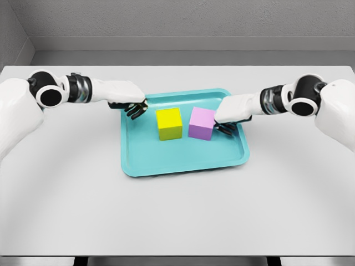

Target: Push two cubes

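Note:
A yellow cube (169, 123) and a pink cube (202, 123) stand side by side in the middle of a teal tray (183, 158), a small gap between them. My left hand (135, 108) hovers over the tray's left rim, a short way left of the yellow cube and apart from it, its dark fingers curled downward and holding nothing. My right hand (226, 125) rests flat against the right face of the pink cube, fingers bent down by the cube's lower right corner, grasping nothing.
The tray lies on a light grey table (177, 221) whose far edge stands a little short of a grey wall. Both white forearms reach in over the table from the sides at tray height.

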### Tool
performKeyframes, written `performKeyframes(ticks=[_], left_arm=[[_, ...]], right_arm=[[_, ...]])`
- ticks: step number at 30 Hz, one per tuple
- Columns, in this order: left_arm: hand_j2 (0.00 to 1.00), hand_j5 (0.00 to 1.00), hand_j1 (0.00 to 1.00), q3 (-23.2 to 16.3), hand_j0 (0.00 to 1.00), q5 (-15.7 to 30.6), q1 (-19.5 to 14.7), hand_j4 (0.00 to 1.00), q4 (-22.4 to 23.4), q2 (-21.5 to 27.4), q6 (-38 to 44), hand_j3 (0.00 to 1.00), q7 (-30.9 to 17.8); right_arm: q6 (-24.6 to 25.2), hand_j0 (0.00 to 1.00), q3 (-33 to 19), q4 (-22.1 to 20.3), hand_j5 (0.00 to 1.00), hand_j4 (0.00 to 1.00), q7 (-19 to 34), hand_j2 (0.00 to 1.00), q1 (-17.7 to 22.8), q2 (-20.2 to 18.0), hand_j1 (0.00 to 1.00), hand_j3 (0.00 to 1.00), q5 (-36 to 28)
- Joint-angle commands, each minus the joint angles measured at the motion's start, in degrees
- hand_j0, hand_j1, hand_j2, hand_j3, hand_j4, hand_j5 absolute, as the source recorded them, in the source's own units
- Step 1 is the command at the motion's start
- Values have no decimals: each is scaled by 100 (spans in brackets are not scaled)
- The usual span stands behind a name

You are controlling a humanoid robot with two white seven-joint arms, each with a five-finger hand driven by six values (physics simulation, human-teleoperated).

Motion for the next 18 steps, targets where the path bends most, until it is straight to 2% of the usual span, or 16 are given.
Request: performKeyframes(ticks=[1,3,8,12,18], left_arm=[[4,4,4,33,4,44,0,4,210,90,12,4,1],[4,4,4,33,4,44,-9,4,201,116,12,4,1],[4,4,4,16,4,44,-9,4,157,107,12,4,1],[4,4,4,-11,4,44,0,4,148,81,12,4,1],[3,3,3,-28,3,35,-9,3,148,54,12,3,1]], right_arm=[[-8,13,10,86,13,13,-9,13,-9,57,13,13,60],[-8,16,-34,297,16,16,-9,16,-18,31,16,16,60],[-8,16,-87,367,16,16,-9,16,-18,31,16,16,52],[-8,16,-87,657,16,16,-9,16,-79,321,16,16,52],[-8,16,-87,683,16,16,-9,16,-158,514,16,16,52]])
